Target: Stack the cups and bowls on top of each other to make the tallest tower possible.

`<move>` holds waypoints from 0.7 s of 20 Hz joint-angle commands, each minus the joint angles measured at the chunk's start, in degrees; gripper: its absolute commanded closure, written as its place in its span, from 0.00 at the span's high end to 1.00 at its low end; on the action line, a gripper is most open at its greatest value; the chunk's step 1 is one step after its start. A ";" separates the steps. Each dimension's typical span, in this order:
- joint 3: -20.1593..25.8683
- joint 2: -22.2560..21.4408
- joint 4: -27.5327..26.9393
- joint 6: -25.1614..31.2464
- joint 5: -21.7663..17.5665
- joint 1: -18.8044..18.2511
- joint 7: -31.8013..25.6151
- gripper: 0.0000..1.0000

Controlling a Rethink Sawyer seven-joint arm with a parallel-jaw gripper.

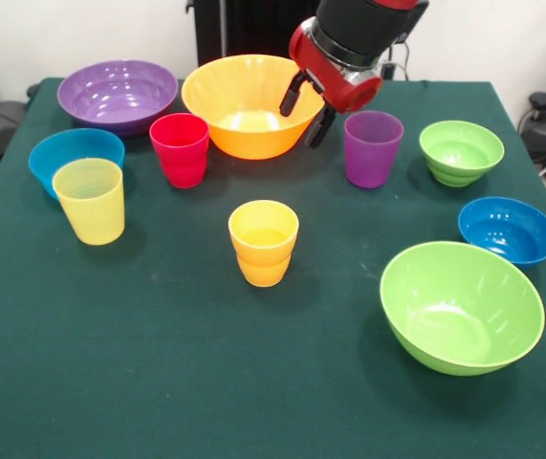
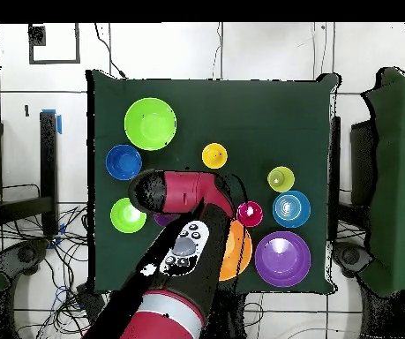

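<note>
Your red-and-black gripper (image 1: 309,115) hangs released and empty at the large glossy orange plastic bowl (image 1: 244,115)'s three-o'clock rim, beside the ribbed purple plastic cup (image 1: 372,148), probably because that bowl, still bare, must anchor the tower.

From above, the arm (image 2: 175,274) covered most of the purple cup and hid the left part of the large orange bowl (image 2: 238,250), leaving only a crescent showing. In the front view the end effector (image 1: 310,108) blocked a stretch of that bowl's right rim, and the arm itself ran off the top edge. The pale yellow cup (image 1: 89,200) masked the near side of the small blue bowl (image 1: 74,154) behind it.
</note>
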 commanded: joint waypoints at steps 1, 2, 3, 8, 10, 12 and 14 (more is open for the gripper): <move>3.74 2.00 -0.51 -5.06 1.70 0.48 7.68 1.00; 3.65 2.20 -0.38 -5.48 1.70 0.59 7.89 1.00; 3.57 2.40 -0.25 -5.91 1.70 0.71 8.10 1.00; 3.31 2.77 0.22 -6.12 1.91 1.17 8.52 1.00; 3.44 3.07 0.66 -6.88 2.11 1.25 8.87 1.00; 3.54 3.19 1.14 -7.14 2.33 1.36 9.08 1.00; 3.47 2.99 1.91 -7.26 2.45 1.58 9.26 1.00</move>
